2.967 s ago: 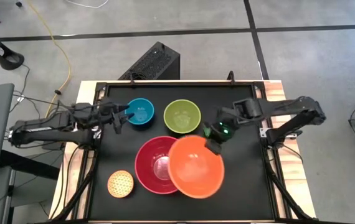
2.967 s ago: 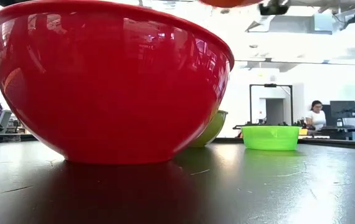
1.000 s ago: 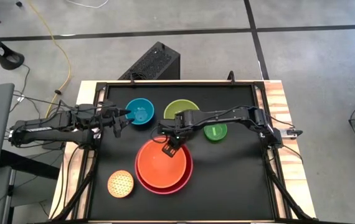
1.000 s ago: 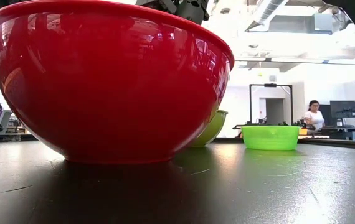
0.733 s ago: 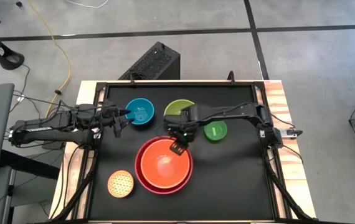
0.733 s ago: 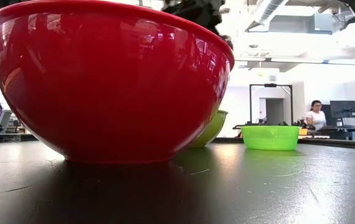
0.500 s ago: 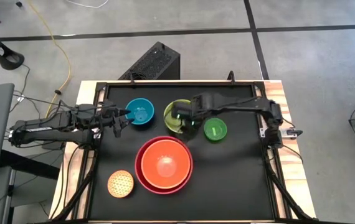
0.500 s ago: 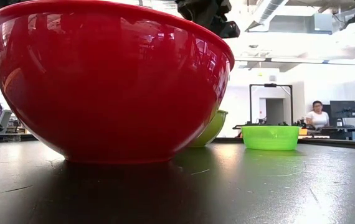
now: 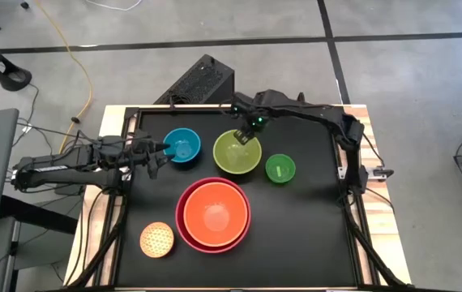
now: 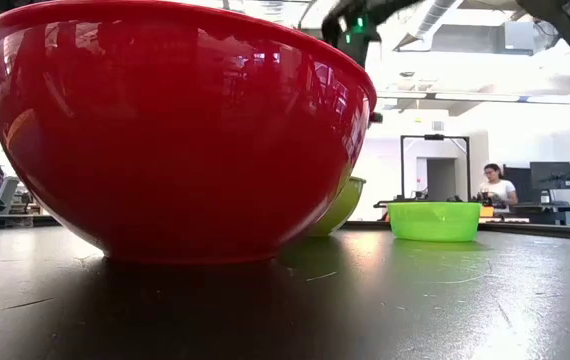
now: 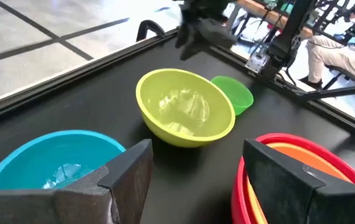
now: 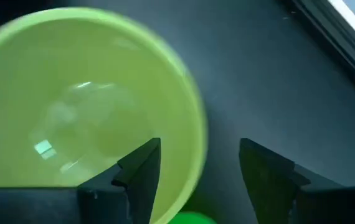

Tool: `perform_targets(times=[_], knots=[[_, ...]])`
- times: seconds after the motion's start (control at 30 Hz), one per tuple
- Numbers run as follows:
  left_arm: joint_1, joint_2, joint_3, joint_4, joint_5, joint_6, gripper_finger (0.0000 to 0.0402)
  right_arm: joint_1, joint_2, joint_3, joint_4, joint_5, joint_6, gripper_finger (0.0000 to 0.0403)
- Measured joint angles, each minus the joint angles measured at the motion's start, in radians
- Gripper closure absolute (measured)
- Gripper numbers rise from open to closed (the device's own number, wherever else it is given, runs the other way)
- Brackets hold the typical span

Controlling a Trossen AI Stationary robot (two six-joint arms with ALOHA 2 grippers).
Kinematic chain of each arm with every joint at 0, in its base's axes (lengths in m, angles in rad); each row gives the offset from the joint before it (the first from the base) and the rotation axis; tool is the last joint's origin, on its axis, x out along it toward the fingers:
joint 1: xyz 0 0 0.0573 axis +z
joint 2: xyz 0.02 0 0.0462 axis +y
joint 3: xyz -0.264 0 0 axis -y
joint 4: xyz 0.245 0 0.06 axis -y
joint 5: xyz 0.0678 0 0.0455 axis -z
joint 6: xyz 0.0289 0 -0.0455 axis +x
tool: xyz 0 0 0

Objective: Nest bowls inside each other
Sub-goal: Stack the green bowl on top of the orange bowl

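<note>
Bowls – no labels, right gripper [image 9: 245, 138] open

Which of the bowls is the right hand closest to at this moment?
The lime green bowl. The open right hand hovers over its far rim, while the small green bowl, blue bowl and orange bowl sit farther off.

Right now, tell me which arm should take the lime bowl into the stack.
Right. Its gripper hovers open at the lime green bowl's far rim, jaws straddling the edge in its wrist view. The left gripper waits by the blue bowl, farther off.
</note>
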Motion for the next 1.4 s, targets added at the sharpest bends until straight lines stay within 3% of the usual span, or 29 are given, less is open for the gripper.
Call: perform_targets(times=[0.27, 0.53, 0.67, 0.9, 1.17, 1.4], knots=[[0.000, 0.000, 0.000, -0.062, -0.018, -0.042, 0.0162, -0.053, 0.000, -0.193, 0.203, -0.147, -0.084, 0.0169], [0.000, 0.000, 0.000, -0.106, -0.050, -0.093, 0.0162, -0.055, 0.001, -0.316, 0.324, -0.160, -0.087, 0.0186], [0.000, 0.000, 0.000, -0.105, -0.051, -0.100, 0.0162, -0.054, 0.000, -0.345, 0.381, -0.160, -0.086, 0.0241], [0.000, 0.000, 0.000, -0.139, -0.056, -0.100, 0.0162, -0.054, -0.011, -0.347, 0.398, -0.181, -0.081, 0.0384], [0.000, -0.015, -0.002, -0.087, -0.048, -0.007, 0.0162, -0.006, -0.089, -0.315, 0.368, -0.169, -0.037, 0.0381], [0.000, -0.055, -0.002, 0.011, 0.022, 0.074, 0.0162, 0.098, -0.220, -0.263, 0.410, -0.121, 0.063, 0.0387]])
